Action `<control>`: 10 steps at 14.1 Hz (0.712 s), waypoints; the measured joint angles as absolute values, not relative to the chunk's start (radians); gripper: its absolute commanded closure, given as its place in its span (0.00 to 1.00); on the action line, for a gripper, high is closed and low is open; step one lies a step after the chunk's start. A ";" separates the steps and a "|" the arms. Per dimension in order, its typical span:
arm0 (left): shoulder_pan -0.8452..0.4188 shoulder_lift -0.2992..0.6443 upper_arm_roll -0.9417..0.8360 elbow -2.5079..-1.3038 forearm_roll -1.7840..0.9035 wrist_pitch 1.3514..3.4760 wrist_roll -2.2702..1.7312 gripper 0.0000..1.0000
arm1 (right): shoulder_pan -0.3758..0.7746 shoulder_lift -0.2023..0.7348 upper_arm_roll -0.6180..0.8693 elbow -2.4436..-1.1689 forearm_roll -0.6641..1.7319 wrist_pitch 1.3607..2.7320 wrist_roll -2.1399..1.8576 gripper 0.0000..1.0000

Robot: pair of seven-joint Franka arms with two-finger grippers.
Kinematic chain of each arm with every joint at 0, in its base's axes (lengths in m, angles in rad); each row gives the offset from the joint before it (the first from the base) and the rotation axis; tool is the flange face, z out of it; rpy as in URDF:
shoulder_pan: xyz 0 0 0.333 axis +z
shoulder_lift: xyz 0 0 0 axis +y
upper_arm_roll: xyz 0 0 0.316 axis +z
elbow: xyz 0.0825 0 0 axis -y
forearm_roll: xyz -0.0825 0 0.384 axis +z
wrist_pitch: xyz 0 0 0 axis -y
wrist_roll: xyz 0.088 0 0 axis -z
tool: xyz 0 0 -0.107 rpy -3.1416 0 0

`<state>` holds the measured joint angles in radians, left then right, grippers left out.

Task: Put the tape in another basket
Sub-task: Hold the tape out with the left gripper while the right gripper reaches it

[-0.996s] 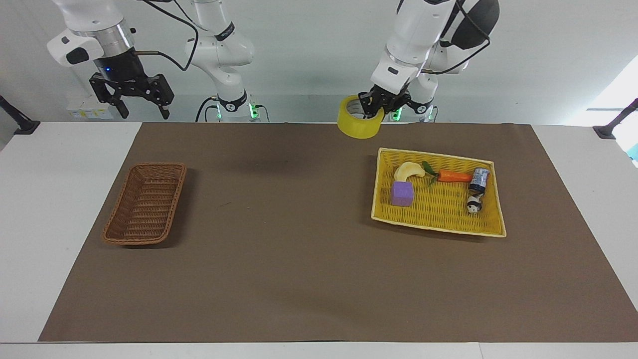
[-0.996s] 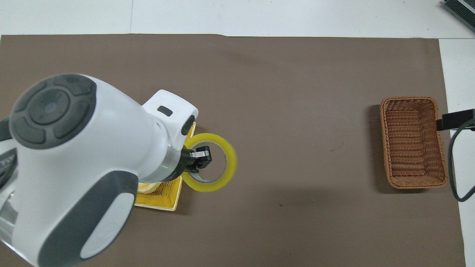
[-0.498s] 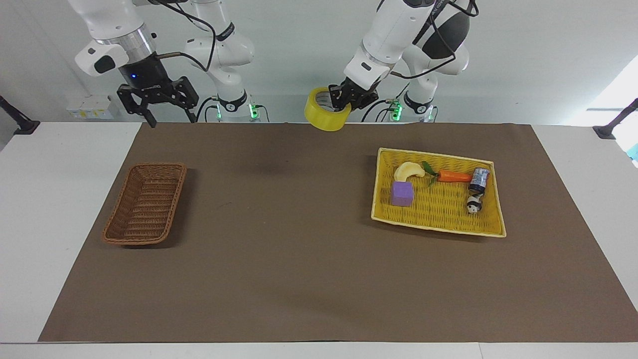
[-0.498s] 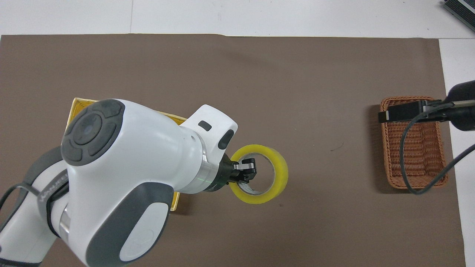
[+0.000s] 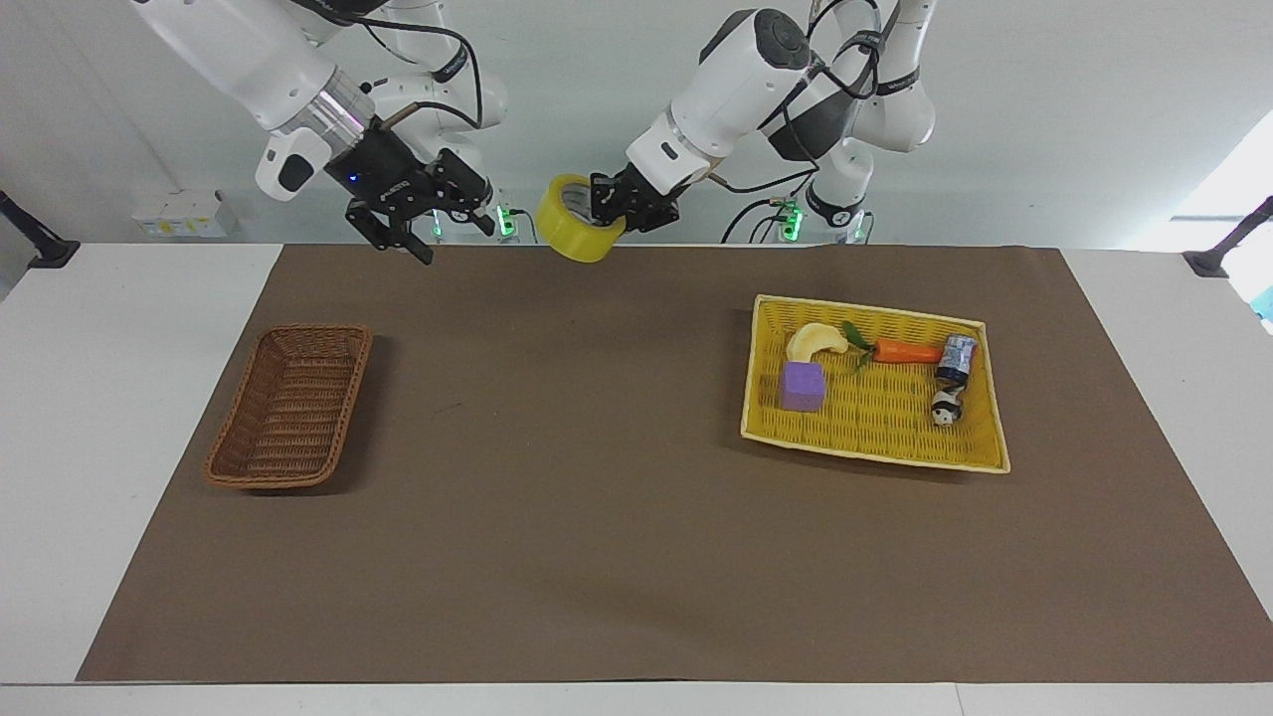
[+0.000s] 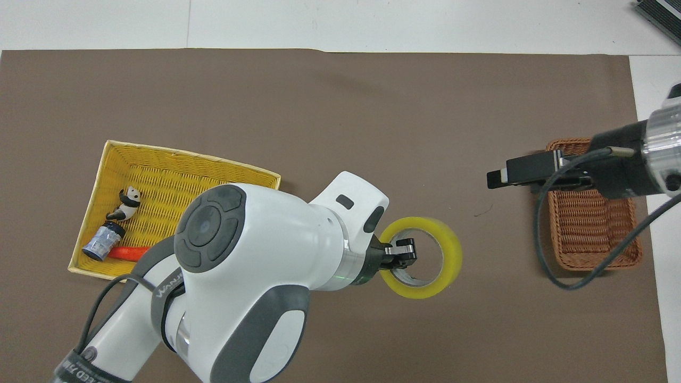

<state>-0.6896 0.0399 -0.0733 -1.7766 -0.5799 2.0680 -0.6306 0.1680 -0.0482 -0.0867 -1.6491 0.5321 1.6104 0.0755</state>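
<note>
Facing view: a desk (image 5: 119,328) covered by a brown mat, with two white robot arms at the top. The left gripper (image 5: 609,206) hangs in the air over the mat's middle stretch close to the robots, clenched on the wall of a roll of yellow packing tape (image 5: 577,232), one finger inside the core. The tape is airborne, tilted, touching nothing else. The right gripper (image 5: 418,221) hovers beside it, toward the right arm's end of the desk, with its jaws spread wide and nothing in them; it and the tape are near but apart. The brown wicker basket (image 5: 290,406) sits empty at the right arm's end. At the left arm's end, a yellow woven basket (image 5: 875,452) holds a purple block (image 5: 803,386), a pale banana-shaped piece (image 5: 816,341), a toy carrot (image 5: 900,351), a small can (image 5: 958,359) and a panda figure (image 5: 945,407).

Overhead view: the left gripper (image 6: 403,254) pinches the tape (image 6: 446,242) ring at its rim, over bare mat between the two baskets. The right gripper's tip (image 6: 500,178) reaches in over the mat beside the wicker basket (image 6: 596,250).

Judged risks: the thin pinch on one wall could let the roll swing or slip; if a handover is intended, a release before the open gripper closes would drop the tape on the mat, where it could roll away.
</note>
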 measured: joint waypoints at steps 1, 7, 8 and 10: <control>-0.693 0.042 -0.073 -1.777 -0.581 2.084 -0.629 1.00 | 0.179 -0.057 -0.086 -1.668 0.553 1.610 0.088 0.00; -0.734 0.042 -0.074 -1.775 -0.582 2.168 -0.613 1.00 | 0.177 -0.088 -0.089 -1.755 0.681 1.614 0.053 0.00; -0.743 0.042 -0.073 -1.775 -0.582 2.182 -0.609 1.00 | 0.176 -0.089 -0.091 -1.761 0.689 1.615 0.042 0.00; -0.756 0.045 -0.073 -1.775 -0.582 2.213 -0.595 1.00 | 0.176 -0.092 -0.093 -1.770 0.690 1.615 0.017 0.00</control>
